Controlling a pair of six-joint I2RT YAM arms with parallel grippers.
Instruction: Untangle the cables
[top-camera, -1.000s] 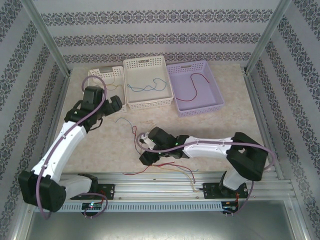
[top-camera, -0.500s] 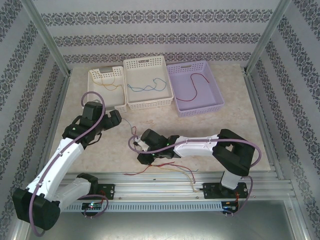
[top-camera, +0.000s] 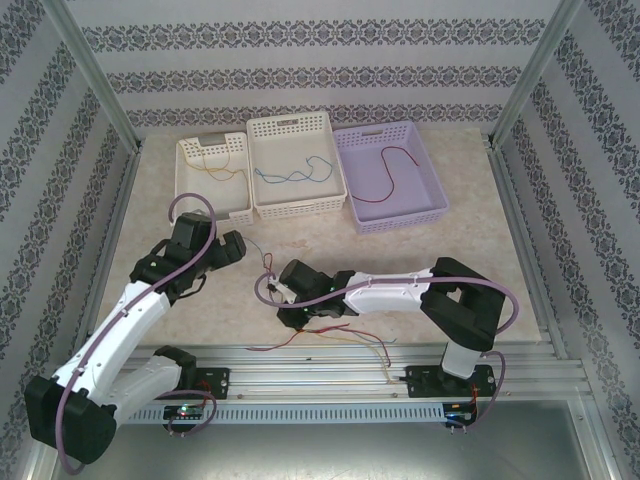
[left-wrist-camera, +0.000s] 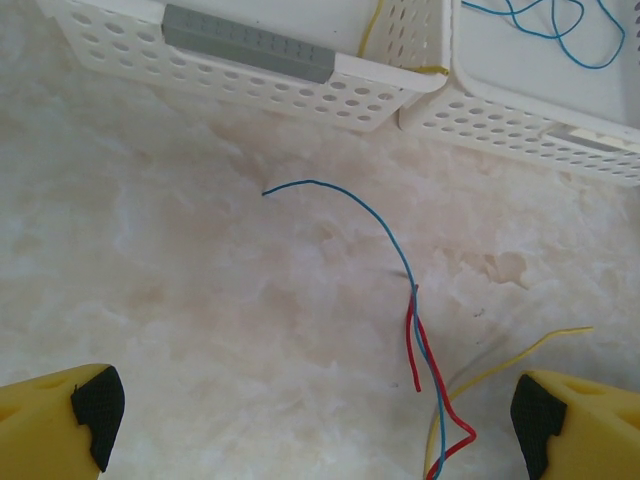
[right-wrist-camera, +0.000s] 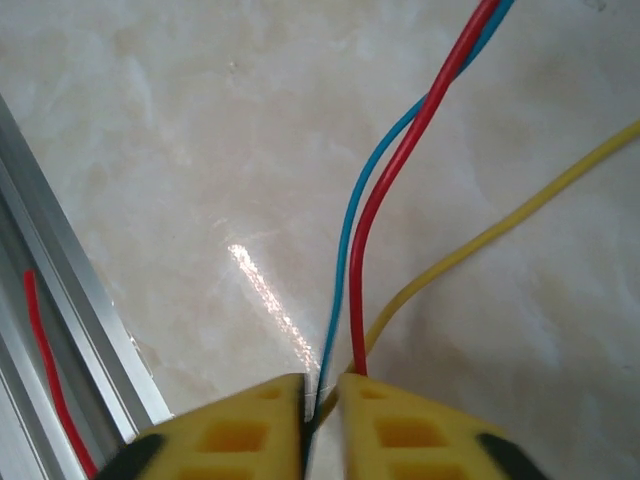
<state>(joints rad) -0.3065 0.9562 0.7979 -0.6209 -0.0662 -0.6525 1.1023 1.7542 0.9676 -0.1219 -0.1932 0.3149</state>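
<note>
- My right claw (right-wrist-camera: 322, 385) is clenched on the tangled cables (right-wrist-camera: 358, 280). In the wrist view the blue strand runs straight into the slit between the fingers. The red one goes in right beside it, and the yellow one crosses just behind.
- Left claw (left-wrist-camera: 315, 405) is released, fingers spread wide and holding nothing. It hovers over the desk (left-wrist-camera: 180, 300), just off the front-left corner of the middle white basket (top-camera: 298, 205).
- The bundle I'm pinching lies on the near side of that basket, well clear of its front wall. The blue tail curls back toward the basket's left corner, and the other ends trail further away from it toward the arm bases.
- Looks like part of the job is sorted already:
  - a blue cable (top-camera: 290, 175) lies inside that basket
  - a yellow one (top-camera: 215, 165) is in the white basket (top-camera: 215, 148) on its left
  - a red one (top-camera: 385, 170) is in the purple basket (top-camera: 400, 215) on its right
- So I'd say I'm at the grab-and-separate step on the last clump.
- My guess for the next move is to anchor with the right, bring the left down on one colour near the twist, and pull slowly apart. These strands are thin and could slip, or drag the whole knot along.
- No brand, label or writing I can read anywhere. The grey tab (left-wrist-camera: 245, 40) on the left-hand basket is too blurry to tell.
</note>
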